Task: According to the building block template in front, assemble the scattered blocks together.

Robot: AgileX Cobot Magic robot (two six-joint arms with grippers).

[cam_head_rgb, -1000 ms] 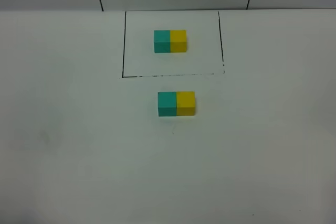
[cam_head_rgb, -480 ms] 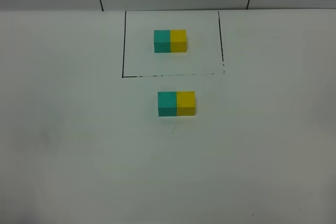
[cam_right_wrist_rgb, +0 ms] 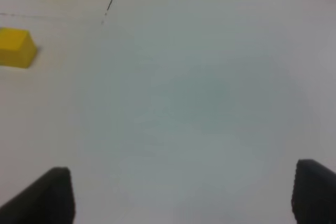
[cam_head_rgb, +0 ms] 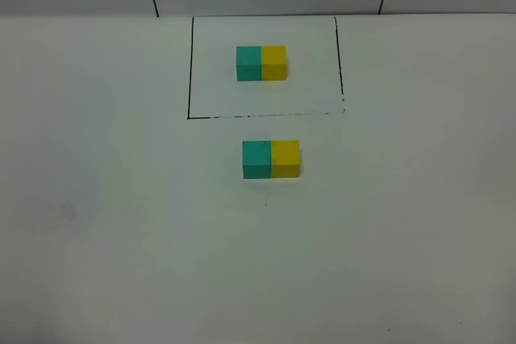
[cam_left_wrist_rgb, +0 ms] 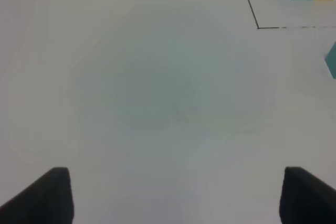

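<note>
White and matte, the desk (cam_head_rgb: 121,223) fills almost the whole high view. On its far part a thin black rectangle (cam_head_rgb: 190,70) is drawn, and inside this outline sits the building block template (cam_head_rgb: 261,63), a teal cube and a yellow cube joined into one short bar. The bar lies flat, with its long axis running from left to right across the high view, teal end at the left and yellow end at the right. It stands nearer the far edge of the outline than the near edge and does not touch any line.

Just outside the near line of the rectangle lie the scattered blocks. The teal block (cam_head_rgb: 256,159) and the yellow block (cam_head_rgb: 285,158) touch side by side and make the same kind of bar, with the same direction and the same order of colours as the template.

No arm appears in the high view. The left tool (cam_left_wrist_rgb: 173,195) shows only two dark fingertips spread wide over bare desk, well apart from the blocks. The right tool (cam_right_wrist_rgb: 184,195) is also spread wide, with nothing between its tips.
</note>
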